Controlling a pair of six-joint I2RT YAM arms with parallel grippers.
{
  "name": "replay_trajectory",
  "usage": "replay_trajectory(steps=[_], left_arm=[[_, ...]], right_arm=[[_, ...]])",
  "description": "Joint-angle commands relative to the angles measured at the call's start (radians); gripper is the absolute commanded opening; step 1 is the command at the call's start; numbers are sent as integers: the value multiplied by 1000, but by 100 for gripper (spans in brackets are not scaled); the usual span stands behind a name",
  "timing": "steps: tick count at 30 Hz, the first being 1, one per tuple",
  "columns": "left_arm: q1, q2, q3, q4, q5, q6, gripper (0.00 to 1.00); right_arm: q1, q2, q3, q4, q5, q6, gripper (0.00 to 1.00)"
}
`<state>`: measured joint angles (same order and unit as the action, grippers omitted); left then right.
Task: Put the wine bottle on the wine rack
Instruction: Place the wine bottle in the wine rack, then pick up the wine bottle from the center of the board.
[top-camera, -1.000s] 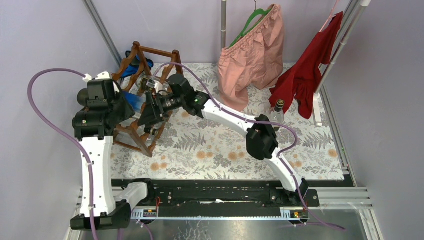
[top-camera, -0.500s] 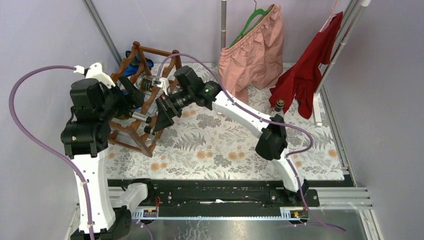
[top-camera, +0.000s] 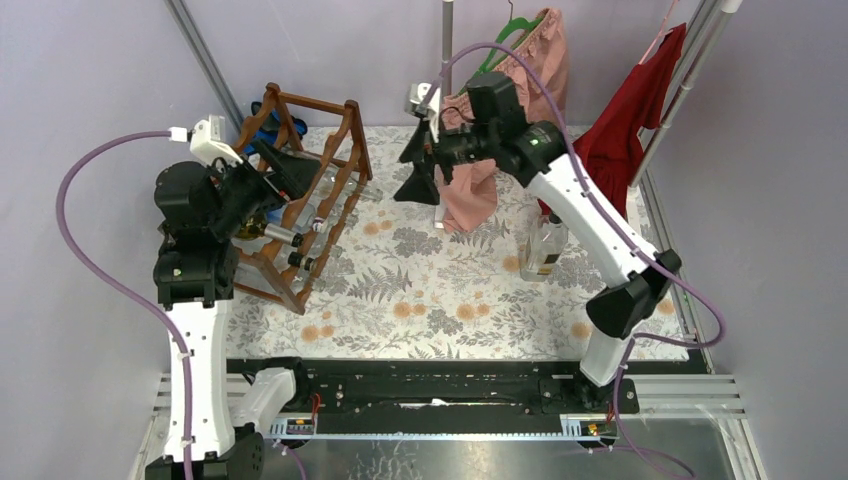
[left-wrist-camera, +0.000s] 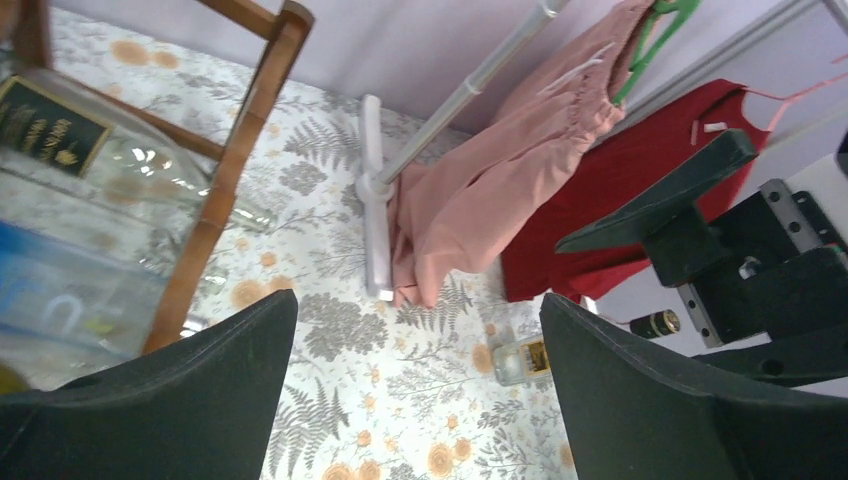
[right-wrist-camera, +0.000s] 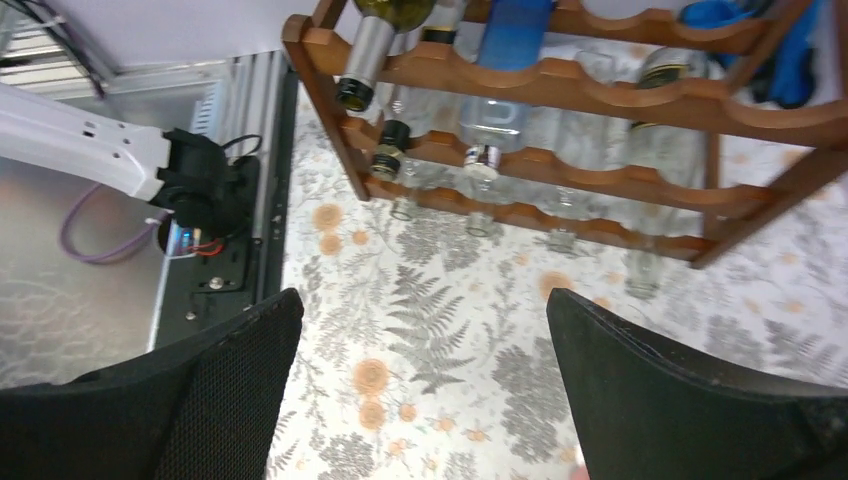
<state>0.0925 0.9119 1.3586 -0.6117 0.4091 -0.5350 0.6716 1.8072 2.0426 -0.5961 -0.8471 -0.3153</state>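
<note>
Left hand (left-wrist-camera: 418, 300) and right hand (right-wrist-camera: 425, 295) gape wide, empty. A wine bottle (left-wrist-camera: 45, 125) lies in the wine rack (left-wrist-camera: 255, 110) beside the left hand.

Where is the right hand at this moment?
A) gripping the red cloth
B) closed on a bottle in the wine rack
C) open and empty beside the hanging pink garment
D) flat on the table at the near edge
C: the right hand hangs open with nothing between its fingers, next to the pink garment and well clear of the wine rack.
</note>
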Motion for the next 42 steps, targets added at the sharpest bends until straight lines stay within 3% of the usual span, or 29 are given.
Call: replay_trajectory(steps=[1,4,7,12,15,19,27,42], left_arm=[[-11,-18,-83,294,134,-103,99],[-71,-12,-106,361,98,-109,99],[-223,15,-84,392,11,-49,99],[-501,130,-32,394,-129,102,99],[-578,175,-45,448,-138,145,99],[-596,193,-116,565,-104,127,99],[-603,250,-136,607,-89,131,99],[-630,239,-187,602,-83,100,99]], right_arm=[[-17,-80,69,-133,61,-148,100],[-24,-125,72,-214,197,-196,100],[-57,-205,-9,-197,346,-213,100],[-186,-301,-85,-245,442,-231,99],[-233,-372,-165,-274,519,-266,99],[-322,-450,-265,-307,608,-266,97],[-448,-530,-418,-344,740,-261,89],[-466,-452,-470,-464,625,-237,72]])
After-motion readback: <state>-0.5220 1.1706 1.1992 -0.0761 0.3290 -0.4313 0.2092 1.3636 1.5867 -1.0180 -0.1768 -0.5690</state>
